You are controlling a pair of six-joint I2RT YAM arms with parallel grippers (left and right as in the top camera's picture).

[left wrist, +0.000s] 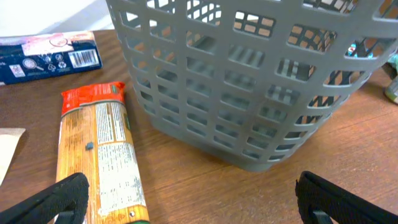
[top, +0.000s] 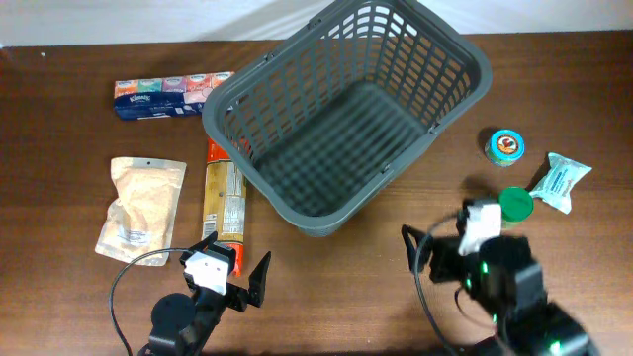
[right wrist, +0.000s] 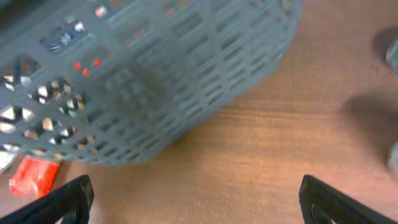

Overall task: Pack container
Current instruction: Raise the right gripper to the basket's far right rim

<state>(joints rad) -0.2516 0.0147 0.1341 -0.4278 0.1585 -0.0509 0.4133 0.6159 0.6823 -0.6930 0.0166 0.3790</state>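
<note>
The container [top: 435, 69] is a large dark grey slotted basket, empty, at the middle back of the wooden table. It fills the top of the left wrist view [left wrist: 249, 93] and shows blurred in the right wrist view [right wrist: 155, 74]. My left gripper [top: 235, 259] is open and empty well above the table in front of the basket's left corner, its fingers [left wrist: 199, 208] wide apart beside an orange pasta box [left wrist: 99, 155]. My right gripper [top: 435, 229] is open and empty in front of the basket's right side, over bare table [right wrist: 199, 208].
The pasta box [top: 224, 203] lies left of the basket, with a beige pouch [top: 141, 208] further left and a tissue pack [top: 168, 96] behind. On the right are a small teal tin [top: 504, 146], a green lid [top: 514, 205] and a white packet [top: 561, 181].
</note>
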